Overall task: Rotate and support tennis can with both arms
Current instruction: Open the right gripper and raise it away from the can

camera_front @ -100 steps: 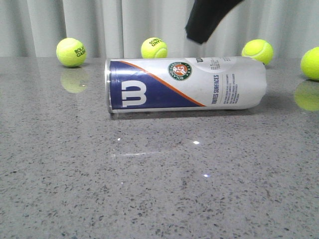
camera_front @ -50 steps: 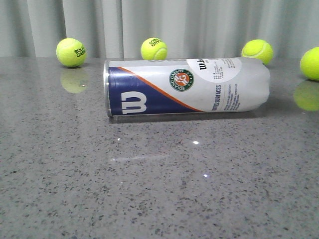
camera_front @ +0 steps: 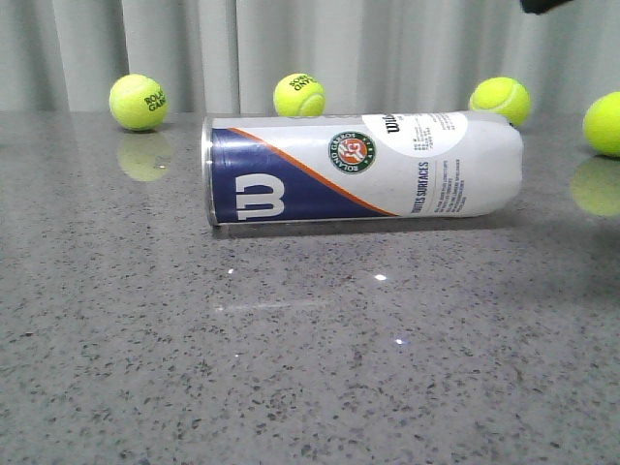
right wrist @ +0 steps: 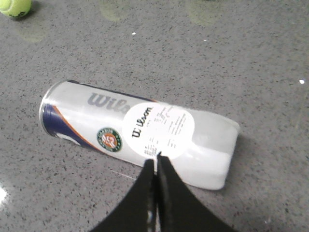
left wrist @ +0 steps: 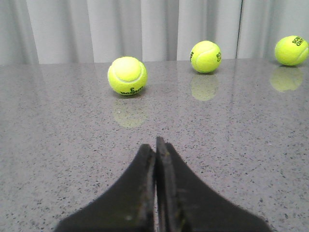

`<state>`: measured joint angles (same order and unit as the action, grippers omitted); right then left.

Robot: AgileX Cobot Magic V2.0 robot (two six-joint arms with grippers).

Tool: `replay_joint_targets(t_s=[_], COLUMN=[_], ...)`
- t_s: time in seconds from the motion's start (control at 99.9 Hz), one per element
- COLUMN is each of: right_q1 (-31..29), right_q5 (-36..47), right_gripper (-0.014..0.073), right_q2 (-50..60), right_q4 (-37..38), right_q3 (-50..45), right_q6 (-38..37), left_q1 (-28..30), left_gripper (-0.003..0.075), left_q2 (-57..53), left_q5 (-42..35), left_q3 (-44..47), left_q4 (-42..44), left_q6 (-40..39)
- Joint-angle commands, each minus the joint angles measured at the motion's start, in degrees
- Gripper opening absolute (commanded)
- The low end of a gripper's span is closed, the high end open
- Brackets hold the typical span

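The tennis can (camera_front: 363, 167) lies on its side on the grey table, its navy, metal-rimmed end to the left and its white end to the right. The navy Wilson label, orange stripe and round emblem face the front camera. In the right wrist view the can (right wrist: 120, 126) lies below my right gripper (right wrist: 155, 158), which is shut and empty, hovering above the can's white label without touching it. A dark bit of an arm (camera_front: 542, 5) shows at the top right edge of the front view. My left gripper (left wrist: 155, 144) is shut and empty, low over bare table, with the can out of its view.
Yellow-green tennis balls lie along the back by the curtain: far left (camera_front: 137, 102), middle (camera_front: 298, 94), right (camera_front: 500, 100) and right edge (camera_front: 604, 123). The left wrist view shows three balls, the nearest (left wrist: 127, 76) ahead of the fingers. The table (camera_front: 310, 368) is speckled grey stone.
The black arm that hung over the can a second ago has lifted out of the front view; only a sliver remains at the top right. The can rolled slightly, its emblem turning downward.
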<state>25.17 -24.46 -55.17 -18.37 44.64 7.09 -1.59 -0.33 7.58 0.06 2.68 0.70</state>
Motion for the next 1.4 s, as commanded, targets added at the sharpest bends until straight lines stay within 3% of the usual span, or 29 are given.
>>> replay_joint_targets(t_s=[0.0, 0.24, 0.5, 0.61, 0.8, 1.041, 1.121, 1.291, 1.391], right_q1=[0.0, 0.0, 0.0, 0.0, 0.0, 0.0, 0.0, 0.0, 0.0], right_q5=[9.6, 19.4, 16.7, 14.1, 13.6, 13.6, 13.6, 13.6, 13.6], right_gripper=[-0.0061, -0.0061, -0.0061, -0.0061, -0.0061, -0.0061, -0.0061, -0.0061, -0.0061], right_q2=[6.8, 26.3, 44.6, 48.2, 48.9, 48.9, 48.9, 48.9, 48.9], right_q4=[0.0, 0.1, 0.1, 0.1, 0.1, 0.1, 0.1, 0.1, 0.1], right_q3=[-5.7, -23.7, -32.3, -32.6, -32.6, -32.6, -32.6, -32.6, -32.6], right_q6=[1.5, 1.7, 1.7, 1.7, 1.7, 1.7, 1.7, 1.7, 1.7], left_q1=[-0.1, -0.1, -0.1, -0.1, -0.1, -0.1, -0.1, -0.1, -0.1], left_gripper=[-0.0019, -0.0018, -0.0019, -0.0019, -0.0019, -0.0008, 0.0082, 0.0508, 0.0611], left_q2=[-2.0, -2.0, -1.7, 0.2, 9.5, 25.0, 29.9, 38.9, 44.1], left_q5=[-4.9, -5.8, -6.3, 0.6, 18.1, 26.7, 27.0, 26.8, 26.8], left_q3=[2.5, 2.5, -0.5, -5.9, -17.0, -26.5, -28.8, -32.7, -34.4], left_q4=[-0.4, -0.4, -0.4, -5.5, -3.7, -5.9, -10.0, -21.0, -28.5], left_q6=[-0.7, -0.7, -0.7, -0.7, -0.7, -0.7, -0.7, -0.3, 0.9])
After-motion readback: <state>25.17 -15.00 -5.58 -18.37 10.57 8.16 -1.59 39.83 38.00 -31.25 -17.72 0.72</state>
